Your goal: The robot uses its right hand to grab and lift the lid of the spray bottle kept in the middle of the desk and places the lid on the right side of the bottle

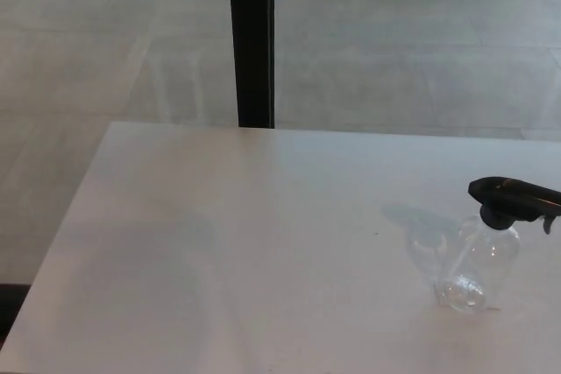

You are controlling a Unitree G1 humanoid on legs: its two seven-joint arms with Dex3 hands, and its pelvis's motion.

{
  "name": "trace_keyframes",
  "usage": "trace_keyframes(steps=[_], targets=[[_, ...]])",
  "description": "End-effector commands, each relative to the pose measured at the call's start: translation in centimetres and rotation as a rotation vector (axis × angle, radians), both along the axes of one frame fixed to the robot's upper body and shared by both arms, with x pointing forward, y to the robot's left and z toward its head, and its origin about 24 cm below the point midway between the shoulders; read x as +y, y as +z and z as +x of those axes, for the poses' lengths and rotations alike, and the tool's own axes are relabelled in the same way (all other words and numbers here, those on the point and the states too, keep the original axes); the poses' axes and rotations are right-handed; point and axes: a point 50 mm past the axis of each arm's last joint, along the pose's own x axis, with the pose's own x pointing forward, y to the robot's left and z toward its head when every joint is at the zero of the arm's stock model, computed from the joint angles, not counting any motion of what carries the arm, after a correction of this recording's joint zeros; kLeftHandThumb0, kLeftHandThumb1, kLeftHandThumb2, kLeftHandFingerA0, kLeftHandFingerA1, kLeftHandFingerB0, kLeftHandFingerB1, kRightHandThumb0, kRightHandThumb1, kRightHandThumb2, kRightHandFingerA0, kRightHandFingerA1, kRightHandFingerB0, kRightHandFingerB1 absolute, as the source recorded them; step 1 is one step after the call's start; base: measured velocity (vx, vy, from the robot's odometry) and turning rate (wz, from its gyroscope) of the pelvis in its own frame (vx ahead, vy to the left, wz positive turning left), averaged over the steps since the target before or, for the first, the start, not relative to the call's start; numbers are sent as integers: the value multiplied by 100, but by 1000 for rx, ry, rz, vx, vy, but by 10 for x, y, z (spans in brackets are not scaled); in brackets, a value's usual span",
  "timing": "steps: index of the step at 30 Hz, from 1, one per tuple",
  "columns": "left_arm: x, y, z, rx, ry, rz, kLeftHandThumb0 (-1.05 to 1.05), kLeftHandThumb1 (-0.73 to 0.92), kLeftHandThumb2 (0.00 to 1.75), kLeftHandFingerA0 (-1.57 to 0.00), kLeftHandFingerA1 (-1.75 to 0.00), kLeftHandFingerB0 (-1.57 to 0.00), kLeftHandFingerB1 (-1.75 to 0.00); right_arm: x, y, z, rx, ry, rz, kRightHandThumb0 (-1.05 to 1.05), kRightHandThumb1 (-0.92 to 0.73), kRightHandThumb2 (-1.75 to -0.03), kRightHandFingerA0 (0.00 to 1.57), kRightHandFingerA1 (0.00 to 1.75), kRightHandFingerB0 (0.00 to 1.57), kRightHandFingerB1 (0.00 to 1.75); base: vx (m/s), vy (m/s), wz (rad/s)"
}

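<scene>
Honestly, neither hand shows; the clear spray bottle (478, 273) looks light, so tugging its black trigger lid (513, 197) may topple it.

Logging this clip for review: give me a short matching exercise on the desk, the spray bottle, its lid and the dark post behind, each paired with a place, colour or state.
Things:
1. desk
2. spray bottle
3. lid
4. post

Descriptions:
A. black, on top of the bottle
B. clear, standing near the right edge of the picture
C. white, mostly bare
D. dark, upright behind the desk's far edge

Pairs: 1-C, 2-B, 3-A, 4-D

Neither robot hand is in view.
</scene>
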Motion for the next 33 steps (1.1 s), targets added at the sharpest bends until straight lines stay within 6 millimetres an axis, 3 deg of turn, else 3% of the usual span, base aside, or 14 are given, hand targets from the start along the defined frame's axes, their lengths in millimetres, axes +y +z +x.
trace_keyframes(steps=[1,3,4,8,9,12,13,14,17,19,27,28,31,33], targets=[[10,14,1,-145,31,-61,-70,77,63,-58,-50,-42,-38,-32,66,46,-306,64,-178,-82,-61,-98,33,78,8,37,0,0,0],[9,14,0,-144,33,-67,-69,77,64,-57,-50,-41,-38,-41,99,70,-331,80,-269,-90,-82,-66,15,59,6,28,0,0,0],[9,14,0,-144,31,-69,-69,78,64,-57,-50,-41,-38,-42,127,87,-397,104,-321,-89,-66,-111,10,55,2,19,0,0,0],[9,15,-1,-137,11,-61,-71,78,63,-57,-48,-42,-38,-38,194,121,-561,120,-389,-94,-69,-112,7,51,0,14,0,0,0],[10,15,-1,-142,21,-65,-70,77,64,-56,-48,-42,-38,-34,211,130,-634,126,-425,-95,-85,-66,15,47,8,26,0,0,0],[12,15,1,-148,32,-69,-69,77,64,-58,-49,-42,-38,-8,261,156,-843,265,-452,-82,-60,-105,3,52,4,32,0,0,0],[11,15,1,-151,27,-70,-68,77,63,-58,-50,-42,-38,-2,268,160,-876,294,-444,-90,-80,-65,8,45,10,29,0,0,0],[10,17,1,-162,18,-70,-69,77,63,-59,-51,-43,-38,9,279,168,-887,347,-445,-85,-59,-105,0,49,1,28,0,0,0],[8,18,3,-170,10,-64,-69,76,64,-59,-49,-43,-39,35,292,184,-887,502,-537,-91,-80,-65,17,45,11,28,0,0,0],[7,19,3,-171,0,-64,-68,76,64,-59,-49,-44,-38,53,296,194,-863,597,-544,-92,-64,-104,11,51,8,31,0,0,0],[8,17,0,-161,5,-67,-69,61,100,-51,-60,-35,-52,123,289,224,-741,910,-562,-90,-78,-64,21,43,12,27,0,0,0],[9,17,0,-163,12,-68,-69,76,64,-59,-49,-44,-38,129,286,227,-724,945,-561,-40,-33,-100,1,51,0,50,0,0,0],[8,17,0,-167,8,-74,-70,76,64,-58,-49,-43,-38,137,276,234,-664,998,-555,-89,-78,-64,15,35,11,26,0,0,0],[7,18,0,-168,3,-76,-70,60,99,-51,-60,-35,-51,146,275,235,-627,1045,-555,-86,-59,-102,11,50,0,37,0,0,0]])
